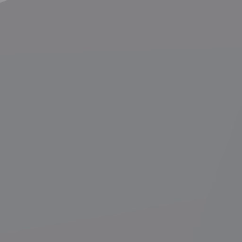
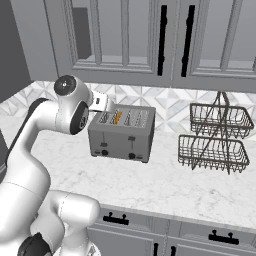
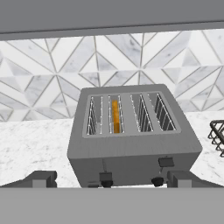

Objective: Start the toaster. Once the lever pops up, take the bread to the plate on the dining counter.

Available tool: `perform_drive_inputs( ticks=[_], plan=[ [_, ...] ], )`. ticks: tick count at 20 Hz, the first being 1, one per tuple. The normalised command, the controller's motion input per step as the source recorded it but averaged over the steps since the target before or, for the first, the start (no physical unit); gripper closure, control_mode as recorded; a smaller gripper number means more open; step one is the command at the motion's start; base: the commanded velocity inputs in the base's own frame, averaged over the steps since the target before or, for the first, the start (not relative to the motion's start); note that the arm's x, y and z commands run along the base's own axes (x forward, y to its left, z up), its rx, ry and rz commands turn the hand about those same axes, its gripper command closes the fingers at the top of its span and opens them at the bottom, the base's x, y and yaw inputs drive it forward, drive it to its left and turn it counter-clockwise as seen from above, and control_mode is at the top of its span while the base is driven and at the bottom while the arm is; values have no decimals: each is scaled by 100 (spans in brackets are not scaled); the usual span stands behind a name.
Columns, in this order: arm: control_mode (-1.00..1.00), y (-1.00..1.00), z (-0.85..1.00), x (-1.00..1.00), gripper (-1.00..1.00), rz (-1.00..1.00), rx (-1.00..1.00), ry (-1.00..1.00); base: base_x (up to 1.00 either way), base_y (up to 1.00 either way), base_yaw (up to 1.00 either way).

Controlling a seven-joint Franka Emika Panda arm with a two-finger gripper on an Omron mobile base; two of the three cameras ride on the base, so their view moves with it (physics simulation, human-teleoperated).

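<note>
Handling the bread (image 3: 115, 114) calls for a light touch: judged from its look, the slice is light, thin, soft in the crumb and easily crushed or torn, with the crust edge the firmest part. It stands on edge in the second slot from the left of the toaster (image 3: 131, 153), with just its orange-lit upper edge visible between the slot wires, so a grip would best be taken across the flat faces near the top edge, once that edge stands clear of the slot. The toaster is a rigid grey metal box and probably heavy enough to stay put when a lever is pressed. Two levers sit on its front face: the left lever (image 3: 105, 176) is low, the right lever (image 3: 166, 162) is higher, each with a dark knob below. The tool (image 3: 112, 179) is spread wide and holds nothing, its two tips flanking the lower front of the toaster. In the hand view the slots, the bread and the levers are seen close from above and in front; a corner of the wire basket rack (image 3: 217, 138) enters at the right edge. In the right base view most of the arm, the toaster (image 2: 122, 132) on the marble tabletop (image 2: 165, 185), the full two-tier wire basket rack (image 2: 216, 135) well apart to its right, and the wall cabinets (image 2: 150, 35) with black handles are shown. In the left base view a flat grey surface gives no detail.
</note>
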Motion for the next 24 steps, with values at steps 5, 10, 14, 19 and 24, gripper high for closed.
perform_drive_inputs(
  ticks=[5,10,14,19,24],
  plan=[
    [-100,0,0,0,-100,0,0,0,0,0,0],
    [-100,0,0,0,-100,0,0,0,0,0,0],
    [-100,0,0,0,-100,0,0,0,0,0,0],
    [-100,0,0,0,-100,0,0,0,0,0,0],
    [-100,0,0,0,-100,0,0,0,0,0,0]
  ],
)
